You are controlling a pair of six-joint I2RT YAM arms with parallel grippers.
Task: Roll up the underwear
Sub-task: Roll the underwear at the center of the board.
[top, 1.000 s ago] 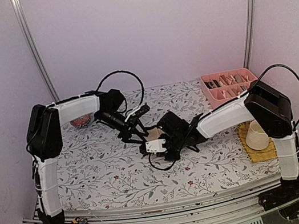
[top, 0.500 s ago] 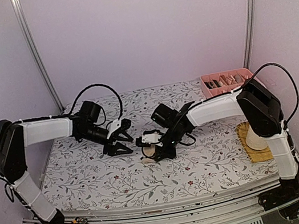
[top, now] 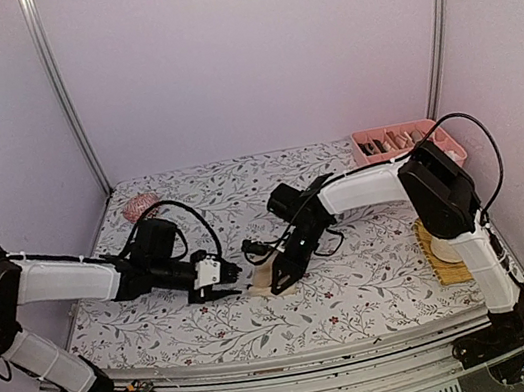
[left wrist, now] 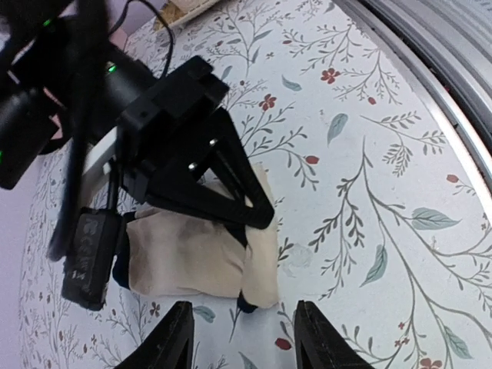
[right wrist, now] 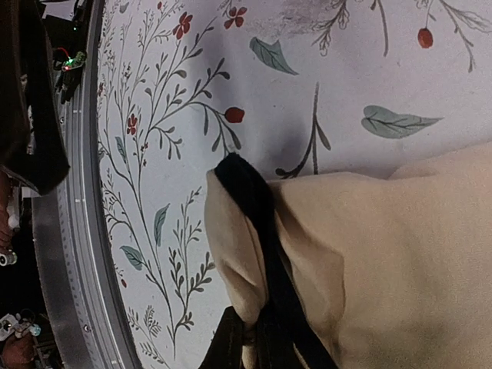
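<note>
- The left gripper point(top: 228, 285) has swung forward from the back, uncovering the round pink patterned object. It now lies low with its fingers spread, the tips aimed at the briefs point(top: 259, 278) and just short of them.
- The briefs, a folded beige bundle, sit mid-table point(top: 360, 290), closer to the front edge than a second ago. They lie between the two grippers.
- The right gripper point(top: 278, 276) bears down on the bundle's right side, its fingers drawn close on the black hem, apparently pinching it.
- With both grippers now at the bundle, the roll looks under way but not finished.
</note>
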